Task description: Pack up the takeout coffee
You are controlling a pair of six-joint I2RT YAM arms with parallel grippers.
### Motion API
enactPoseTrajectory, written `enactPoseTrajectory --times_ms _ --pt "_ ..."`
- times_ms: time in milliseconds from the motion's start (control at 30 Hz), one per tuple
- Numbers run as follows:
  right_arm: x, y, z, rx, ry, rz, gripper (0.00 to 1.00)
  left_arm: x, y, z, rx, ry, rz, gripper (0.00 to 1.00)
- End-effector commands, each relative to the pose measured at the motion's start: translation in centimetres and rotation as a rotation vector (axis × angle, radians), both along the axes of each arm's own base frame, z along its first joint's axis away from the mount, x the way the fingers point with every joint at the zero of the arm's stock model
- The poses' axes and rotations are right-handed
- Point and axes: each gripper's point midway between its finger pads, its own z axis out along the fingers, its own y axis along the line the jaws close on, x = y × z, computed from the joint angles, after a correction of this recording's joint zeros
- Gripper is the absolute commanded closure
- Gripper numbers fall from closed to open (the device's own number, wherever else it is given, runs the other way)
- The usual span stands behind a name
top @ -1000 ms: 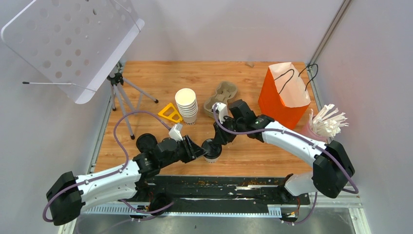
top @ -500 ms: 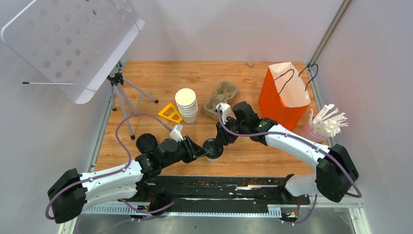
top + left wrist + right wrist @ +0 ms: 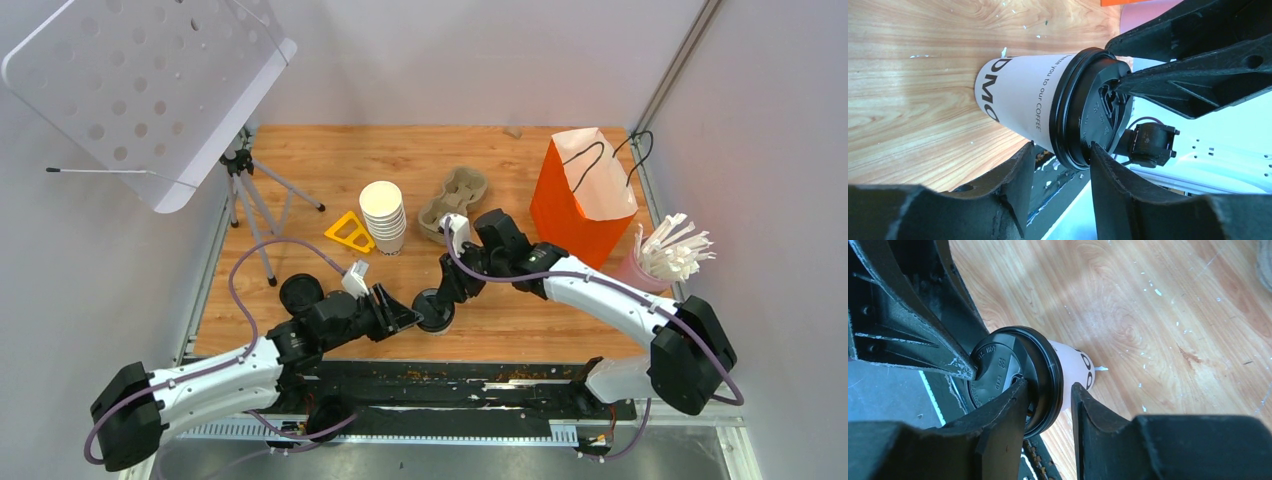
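Seen from above, the left gripper (image 3: 407,317) and right gripper (image 3: 452,293) meet at the takeout coffee (image 3: 434,310), which stands upright on the wooden table (image 3: 320,160) near its front edge, only its dark top showing; the left wrist camera reveals dark lettering on the white side, with the left fingers (image 3: 1015,185) parted astride the lid (image 3: 1083,115) rim, unclamped; the right wrist camera shows the right fingers (image 3: 998,425) likewise apart around that rim, a sliver of cup between, and a left fingertip (image 3: 960,365) touching the lid's top.
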Motion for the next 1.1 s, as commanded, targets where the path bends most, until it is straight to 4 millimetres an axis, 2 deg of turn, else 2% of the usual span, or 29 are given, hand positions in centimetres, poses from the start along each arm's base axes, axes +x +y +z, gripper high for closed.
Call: enactPoseTrajectory --times_ms 0,133,300,467,633,733,833,933,1067 --pt "0.3 -0.8 -0.6 -0.071 0.001 0.005 0.62 -1.7 1.5 -3.2 0.089 0.055 -0.041 0.47" --pt "0.7 -0.7 0.1 -0.07 -0.014 -0.003 0.6 -1.3 1.3 -1.5 0.076 -0.002 -0.051 0.39" --pt "1.2 -0.6 1.5 -0.072 -0.035 -0.01 0.51 -0.9 1.6 -0.4 0.137 -0.043 -0.064 0.34" --pt "1.9 -0.7 2.4 -0.09 -0.057 -0.026 0.45 -0.5 1.4 0.7 0.16 -0.081 -0.082 0.31" --pt "2.1 -0.7 3.2 -0.096 -0.055 -0.032 0.44 -0.1 1.0 1.5 0.169 -0.103 -0.089 0.3" --pt "1.9 -1.1 4.1 -0.101 -0.038 -0.072 0.43 0.1 0.8 2.1 0.171 -0.114 -0.093 0.3" --pt "1.3 -1.7 4.9 -0.093 0.023 -0.147 0.43 1.2 1.2 2.9 0.202 -0.143 -0.057 0.3" --pt "0.3 -2.3 4.4 -0.09 0.108 -0.223 0.42 2.4 1.7 3.8 0.243 -0.172 -0.019 0.3" --pt "-0.4 -2.4 3.7 -0.056 0.161 -0.27 0.32 3.8 1.7 4.7 0.265 -0.206 0.008 0.31"
